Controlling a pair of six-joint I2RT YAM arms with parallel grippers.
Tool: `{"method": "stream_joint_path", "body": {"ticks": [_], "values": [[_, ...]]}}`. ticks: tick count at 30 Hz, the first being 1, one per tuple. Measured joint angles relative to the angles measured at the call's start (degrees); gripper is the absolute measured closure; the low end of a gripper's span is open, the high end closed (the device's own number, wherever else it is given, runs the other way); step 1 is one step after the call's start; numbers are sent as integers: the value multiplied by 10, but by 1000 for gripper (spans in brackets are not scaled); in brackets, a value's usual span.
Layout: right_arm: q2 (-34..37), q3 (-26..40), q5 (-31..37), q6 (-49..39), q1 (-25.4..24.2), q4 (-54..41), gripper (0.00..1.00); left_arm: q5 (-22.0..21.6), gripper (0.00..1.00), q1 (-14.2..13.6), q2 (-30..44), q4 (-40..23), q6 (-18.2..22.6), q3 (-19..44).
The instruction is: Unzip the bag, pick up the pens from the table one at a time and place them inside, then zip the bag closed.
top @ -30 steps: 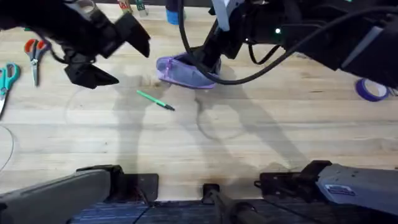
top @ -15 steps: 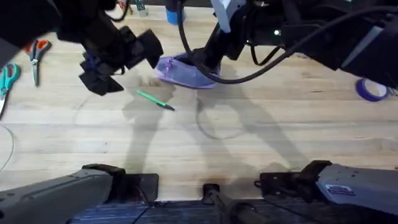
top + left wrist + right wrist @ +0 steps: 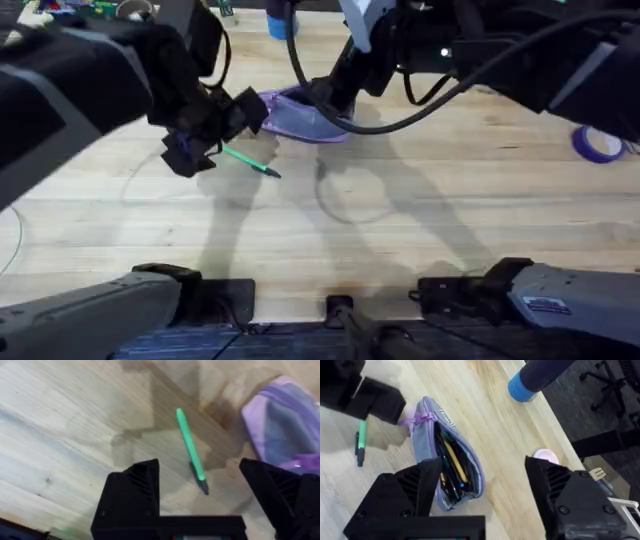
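Left end effector (image 3: 197,495): fingers spread apart and empty, hanging over the green pen (image 3: 190,449), which lies between them in the left wrist view.
Change: across the last second this arm has come mostly straight down beside the bag (image 3: 295,115); a second ago it was already near the pen, only higher.
Meaning for the task: the approach to the green pen looks nearly finished; my judgement is that the next move is a lowering and a close on the barrel, which needs the fingers set across the pen and not along it.
Right end effector (image 3: 477,505): fingers apart above the bag, unmoved over the same second; I cannot tell whether it touches the fabric.
Bag: lavender, on the bench towards the far edge, zipper open, with pens and a yellow stick already showing inside in the right wrist view.
Green pen: flat on the bench, just beside the bag, dark tip pointing away from the bag's mouth.
Around: a blue cylinder (image 3: 540,375) past the bag, a purple tape roll (image 3: 598,144) well apart at the right.
In the way: the right arm and its cable hang over the bag, so the drop-in path is crowded.
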Motion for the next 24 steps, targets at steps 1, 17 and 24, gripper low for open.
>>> {"method": "stream_joint_path", "body": {"ticks": [1, 17, 24], "values": [[0, 0, 0, 0, 0, 0, 5, 0, 7, 0, 0, 8, 0, -10], [0, 0, 0, 0, 0, 0, 5, -15, 6, 0, 32, 72, -2, -54], [0, 0, 0, 0, 0, 0, 6, -19, 6, 0, 69, 65, -2, -46]]}}
